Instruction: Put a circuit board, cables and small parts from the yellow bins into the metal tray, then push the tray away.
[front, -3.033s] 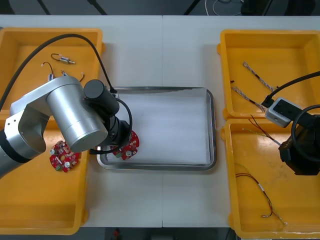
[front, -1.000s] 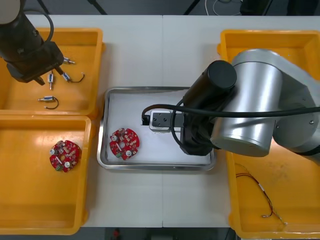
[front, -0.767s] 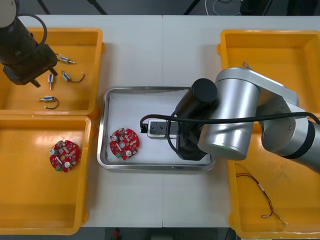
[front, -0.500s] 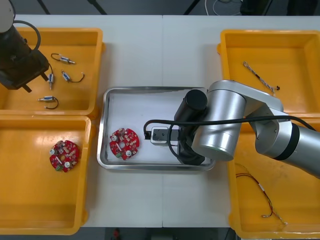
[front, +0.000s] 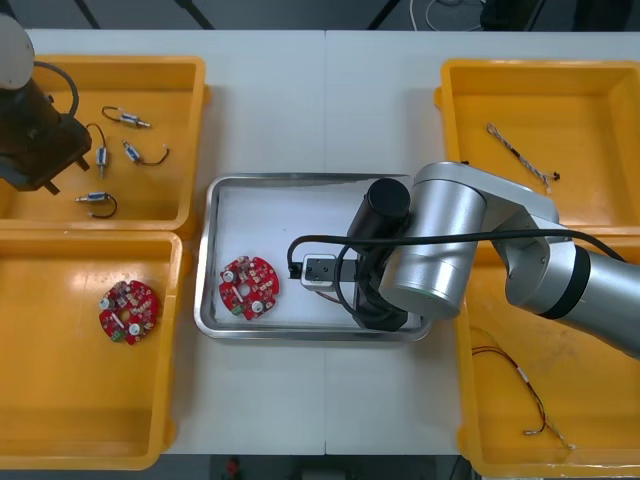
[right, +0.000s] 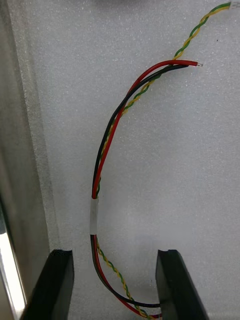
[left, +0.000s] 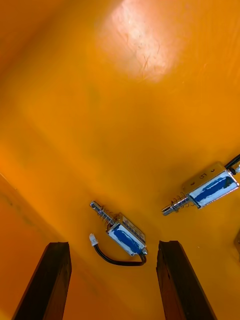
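A red, black and yellow-green cable (right: 107, 150) lies loose on the white floor of the metal tray (front: 300, 215). My right gripper (right: 116, 282) stands open astride its lower end, and the right arm (front: 430, 255) covers the tray's right part. A round red circuit board (front: 249, 287) rests in the tray's left part. My left gripper (left: 114, 280) hangs open above a small metal part (left: 122, 232) with a short black wire. The left arm (front: 35, 145) is over the far left yellow bin (front: 160, 75).
Several small metal parts (front: 127, 118) lie in the far left bin. The near left bin holds a second circuit board (front: 130, 310). A twisted cable (front: 520, 150) lies in the far right bin, and a red and yellow cable (front: 520, 385) in the near right bin.
The left arm left the circuit board in the tray and moved out over the far left bin. The right arm swung from the right bins onto the tray and settled lower there.
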